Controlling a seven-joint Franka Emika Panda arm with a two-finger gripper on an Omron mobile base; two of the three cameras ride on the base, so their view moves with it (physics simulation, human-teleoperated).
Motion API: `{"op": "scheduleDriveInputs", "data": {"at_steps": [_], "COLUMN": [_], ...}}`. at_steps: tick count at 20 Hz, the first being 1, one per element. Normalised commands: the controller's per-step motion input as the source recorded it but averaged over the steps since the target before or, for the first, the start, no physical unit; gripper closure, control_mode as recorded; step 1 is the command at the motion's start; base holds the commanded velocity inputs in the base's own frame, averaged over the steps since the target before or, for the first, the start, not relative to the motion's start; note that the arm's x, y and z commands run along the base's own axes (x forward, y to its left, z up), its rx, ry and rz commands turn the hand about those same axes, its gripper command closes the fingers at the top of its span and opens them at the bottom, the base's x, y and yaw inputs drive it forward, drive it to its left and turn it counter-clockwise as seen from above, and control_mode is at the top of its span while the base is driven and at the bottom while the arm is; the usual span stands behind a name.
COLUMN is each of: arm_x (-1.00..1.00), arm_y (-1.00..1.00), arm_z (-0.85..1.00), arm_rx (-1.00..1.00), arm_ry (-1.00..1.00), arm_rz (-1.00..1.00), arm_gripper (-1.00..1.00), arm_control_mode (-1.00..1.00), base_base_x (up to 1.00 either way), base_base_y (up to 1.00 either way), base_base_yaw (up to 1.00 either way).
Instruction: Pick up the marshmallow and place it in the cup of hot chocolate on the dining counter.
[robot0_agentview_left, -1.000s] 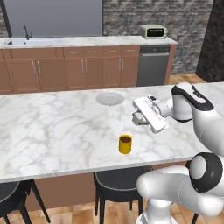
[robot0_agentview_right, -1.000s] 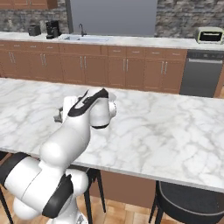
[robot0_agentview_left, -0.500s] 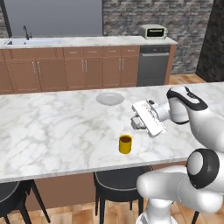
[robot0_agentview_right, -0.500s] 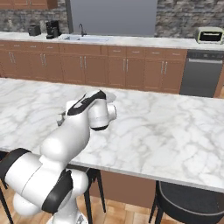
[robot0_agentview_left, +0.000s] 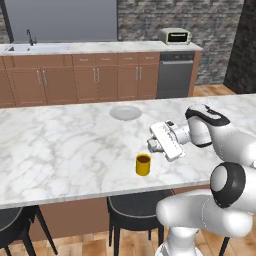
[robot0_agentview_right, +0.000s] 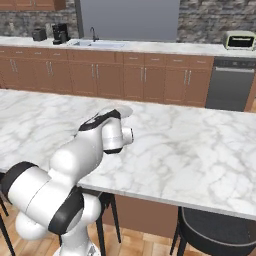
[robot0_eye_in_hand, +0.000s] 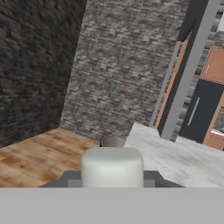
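Note:
A white marshmallow (robot0_eye_in_hand: 112, 167) sits pinched between the two dark fingertips of my gripper (robot0_eye_in_hand: 112, 178), seen close up in the hand view. In the left base view the gripper (robot0_agentview_left: 152, 145) hangs a little above the white marble dining counter (robot0_agentview_left: 60, 150), just up and to the right of the yellow cup of hot chocolate (robot0_agentview_left: 143, 164). The cup stands upright near the counter's front edge with dark liquid inside. From the right base view my own arm hides the hand and the cup above the dining counter (robot0_agentview_right: 200, 150).
A round grey plate (robot0_agentview_left: 125, 112) lies on the far side of the counter behind the cup. Dark stools (robot0_agentview_left: 137, 207) stand under the front edge. The wall counter with a toaster (robot0_agentview_left: 175, 36) and a sink (robot0_agentview_left: 37, 47) runs along the back.
The hand has moved down and left with the marshmallow, closer to the yellow cup. The cup and the plate have stayed put.

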Motion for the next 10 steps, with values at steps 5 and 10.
{"op": "scheduleDriveInputs", "data": {"at_steps": [5, 10], "arm_x": [0.26, 0.29], "arm_y": [0.0, 0.0], "arm_z": [-0.28, -0.31], "arm_rx": [-0.02, -0.01], "arm_ry": [0.18, 0.15], "arm_rz": [-0.04, -0.03], "arm_gripper": [1.0, 1.0], "arm_control_mode": [-1.0, -1.0], "base_base_x": [0.0, 0.0], "base_base_y": [0.0, 0.0], "base_base_yaw": [0.0, 0.0]}}
